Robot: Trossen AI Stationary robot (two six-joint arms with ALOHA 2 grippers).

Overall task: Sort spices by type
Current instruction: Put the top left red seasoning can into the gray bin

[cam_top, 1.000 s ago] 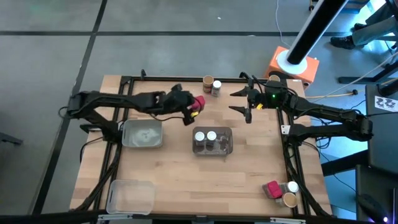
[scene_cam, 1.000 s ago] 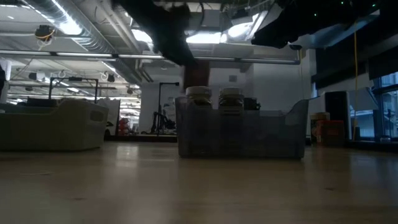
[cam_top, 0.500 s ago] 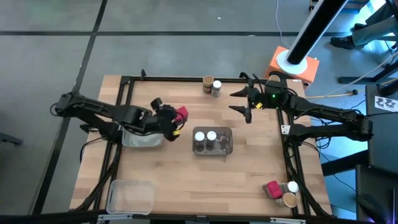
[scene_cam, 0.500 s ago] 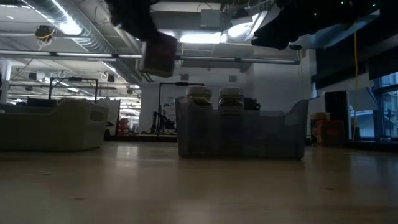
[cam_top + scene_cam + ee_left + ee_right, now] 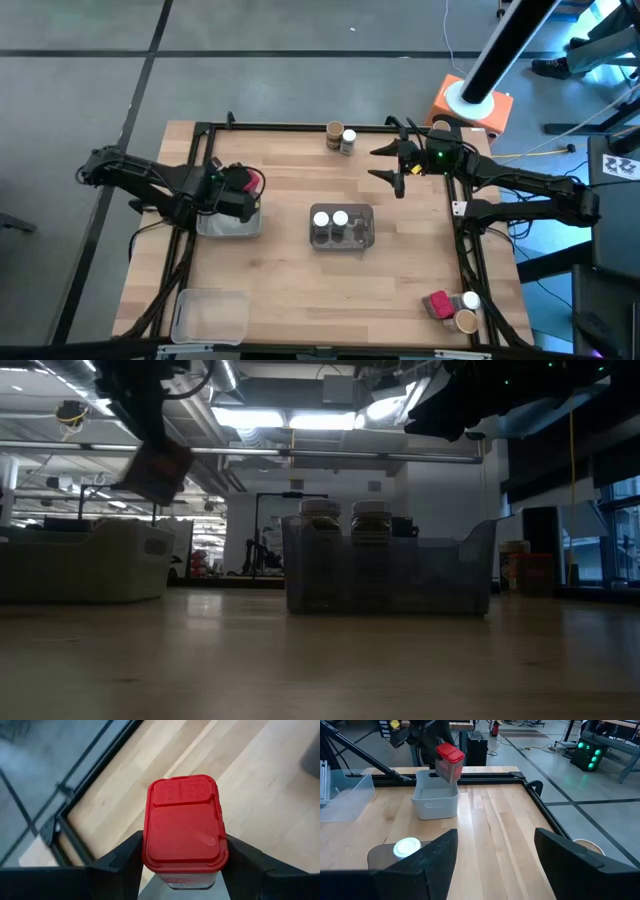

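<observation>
My left gripper (image 5: 243, 185) is shut on a boxy spice packet with a red lid (image 5: 184, 822). It holds the packet in the air over the far right part of a pale tray (image 5: 228, 217) at the table's left. The same packet shows in the right wrist view (image 5: 449, 762) and the low view (image 5: 160, 468). My right gripper (image 5: 376, 163) hangs open and empty at the far right. Two white-lidded jars (image 5: 331, 219) stand in a clear tray (image 5: 344, 238) at mid-table. My left gripper pinches the packet between its two fingers (image 5: 125, 862), on two opposite sides of the body just below the red lid (image 5: 220, 865). The fingers come slanting down from the table's left. The packet is lifted clear and tilted, its lid uppermost.
A tan-lidded jar (image 5: 334, 130) and a white-lidded jar (image 5: 348, 140) stand at the far edge. A red packet (image 5: 437, 304), a white-lidded jar (image 5: 470, 299) and a tan-lidded jar (image 5: 465, 320) sit at the near right corner. A clear tray (image 5: 208, 315) lies near left.
My left gripper has carried the red packet from the table's middle toward the left edge, to above the pale tray, rolling and tipping as it went. The packet stays lifted and now hangs tilted. My right gripper has kept still.
</observation>
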